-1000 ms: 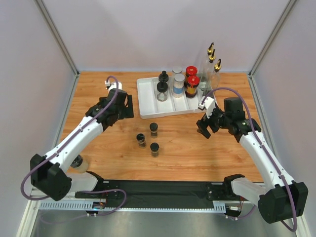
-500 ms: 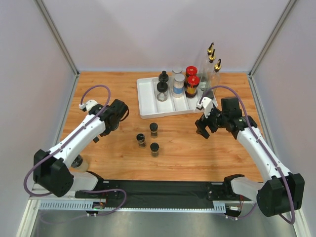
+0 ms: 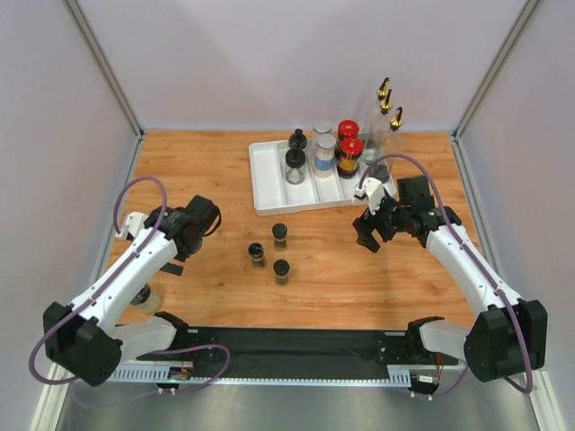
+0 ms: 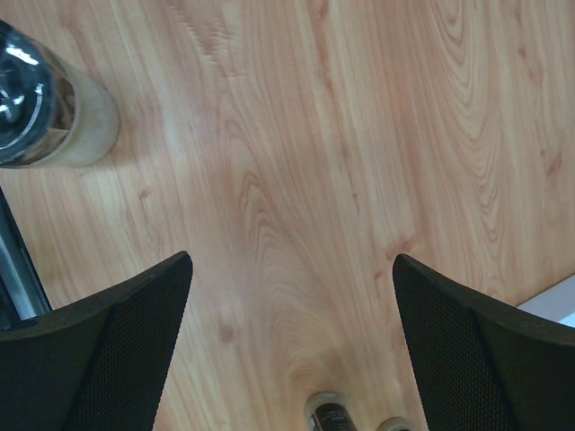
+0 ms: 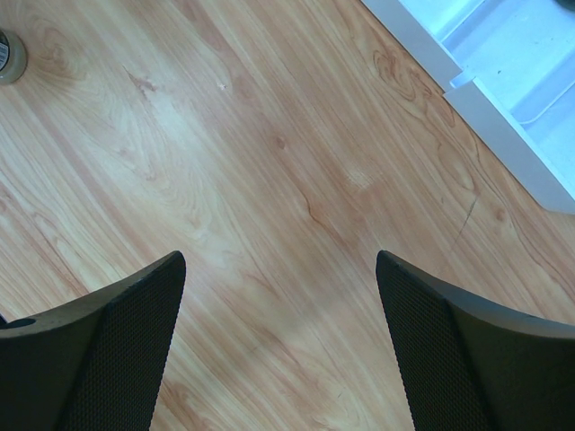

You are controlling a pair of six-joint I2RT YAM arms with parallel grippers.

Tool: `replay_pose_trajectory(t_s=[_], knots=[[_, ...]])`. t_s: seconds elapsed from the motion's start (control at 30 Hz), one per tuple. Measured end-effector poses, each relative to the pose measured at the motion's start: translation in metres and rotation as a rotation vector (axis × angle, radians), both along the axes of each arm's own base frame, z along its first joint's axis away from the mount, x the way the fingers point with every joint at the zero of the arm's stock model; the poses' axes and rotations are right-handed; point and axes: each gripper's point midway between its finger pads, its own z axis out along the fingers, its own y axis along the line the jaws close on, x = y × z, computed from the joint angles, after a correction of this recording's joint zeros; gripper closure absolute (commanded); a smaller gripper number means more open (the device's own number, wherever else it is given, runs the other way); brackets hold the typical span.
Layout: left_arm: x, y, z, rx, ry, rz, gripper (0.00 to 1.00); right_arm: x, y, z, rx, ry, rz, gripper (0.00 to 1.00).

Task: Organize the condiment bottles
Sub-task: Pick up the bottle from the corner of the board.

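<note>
The top external camera is looking steeply down from above and behind the arm bases, far enough off to be taking in the whole orange-brown wooden table point(image 3: 193, 157) and the pale walls point(image 3: 269, 63) around it. The left wrist camera is facing almost straight down, close to the wood, with the left gripper point(image 4: 292, 260) framing its lower corners. It is sharing with the top view a black-lidded pale jar point(image 4: 54, 103) at the table's near left and a small black-lidded jar point(image 4: 331, 416). The right wrist camera is likewise looking down closely past the right gripper point(image 5: 280, 256), sharing with the overhead view a corner of the white divided plastic tray point(image 5: 530, 54).
</note>
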Motion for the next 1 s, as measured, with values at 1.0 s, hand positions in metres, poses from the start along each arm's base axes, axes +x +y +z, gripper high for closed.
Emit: replay_pose_trajectory(t_s=[1.0], knots=[[-0.047,0.063,-0.024,-0.031,0.015,0.293,0.03,0.001,0.000,-0.016,-0.015,0.054,-0.003,0.11]])
